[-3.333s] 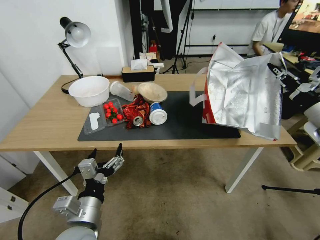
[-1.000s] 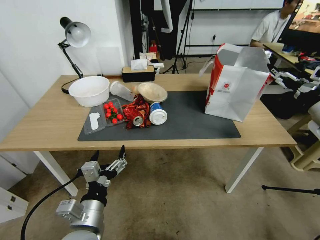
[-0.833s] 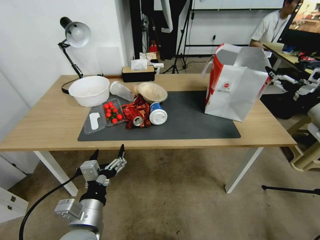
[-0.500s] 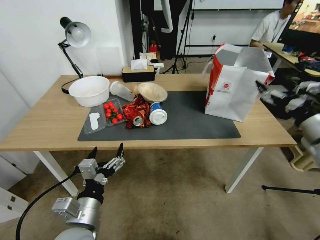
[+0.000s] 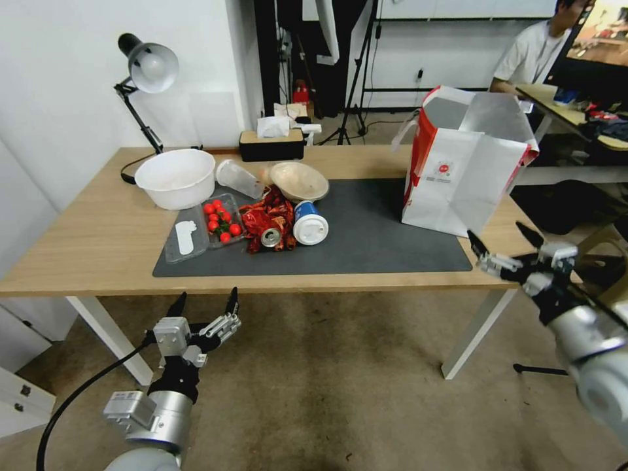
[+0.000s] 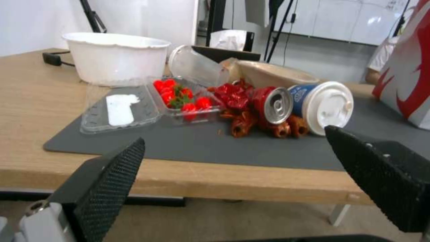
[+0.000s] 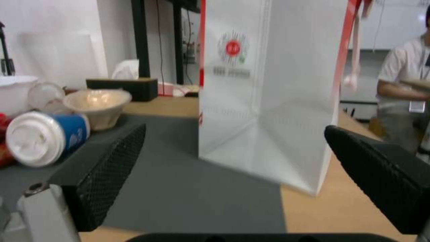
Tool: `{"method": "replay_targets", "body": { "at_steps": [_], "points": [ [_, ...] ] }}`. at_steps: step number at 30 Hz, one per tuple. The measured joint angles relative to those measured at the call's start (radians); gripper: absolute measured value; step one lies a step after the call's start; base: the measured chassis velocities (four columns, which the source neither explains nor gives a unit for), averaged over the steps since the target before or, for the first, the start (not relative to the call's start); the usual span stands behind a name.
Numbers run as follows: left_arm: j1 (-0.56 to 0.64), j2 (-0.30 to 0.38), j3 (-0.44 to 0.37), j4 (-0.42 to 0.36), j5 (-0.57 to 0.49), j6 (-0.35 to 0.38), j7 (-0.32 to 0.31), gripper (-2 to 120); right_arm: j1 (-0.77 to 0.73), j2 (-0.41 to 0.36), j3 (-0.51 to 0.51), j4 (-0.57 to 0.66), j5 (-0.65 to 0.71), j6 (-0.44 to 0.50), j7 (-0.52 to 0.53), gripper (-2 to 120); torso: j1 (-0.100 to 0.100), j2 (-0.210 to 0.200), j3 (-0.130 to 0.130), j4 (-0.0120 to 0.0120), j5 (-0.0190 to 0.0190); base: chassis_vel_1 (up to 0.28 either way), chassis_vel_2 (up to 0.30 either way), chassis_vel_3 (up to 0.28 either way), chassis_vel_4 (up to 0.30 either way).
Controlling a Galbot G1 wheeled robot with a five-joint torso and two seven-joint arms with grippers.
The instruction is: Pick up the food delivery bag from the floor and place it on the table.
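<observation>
The food delivery bag, white with red sides and a round red logo, stands upright on the table, at the right end of the dark grey mat. My right gripper is open by the table's front right edge, short of the bag and not touching it. In the right wrist view the bag rises beyond the open right gripper. Over the floor, my left gripper hangs open and empty below the table's front edge. The left wrist view has the bag's red-patterned side at its edge.
On the mat's left half lie a tomato clamshell, a heap of red crayfish shells with a can, a tipped blue cup and a beige bowl. A white bowl, lamp and tissue box stand behind. A white table leg slants below.
The bag went from tilted in my right gripper to standing upright on the table. The right gripper let go and drew back and down to the front right edge. The left arm barely moved.
</observation>
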Motion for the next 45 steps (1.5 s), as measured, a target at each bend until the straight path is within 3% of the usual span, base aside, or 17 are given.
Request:
{"method": "replay_targets", "body": {
  "at_steps": [13,28,45],
  "points": [
    [-0.002,0.007,-0.002,0.081,0.048,-0.056,0.002,100,-0.071,0.144,-0.092,-0.022,-0.112,0.088,-0.006,100,0.000,0.000,0.000,0.0000,0.0001,0.000,0.000,0.000,0.000],
    [-0.006,0.001,-0.003,0.119,0.074,-0.094,-0.003,100,-0.045,0.185,-0.160,-0.062,-0.139,0.106,-0.013,100,0.000,0.000,0.000,0.0000,0.0002,0.000,0.000,0.000,0.000],
    [-0.007,-0.004,-0.003,0.118,0.079,-0.087,-0.012,100,-0.042,0.196,-0.174,-0.065,-0.145,0.107,-0.024,100,0.000,0.000,0.000,-0.0001,0.0002,0.000,0.000,0.000,0.000]
  ]
}}
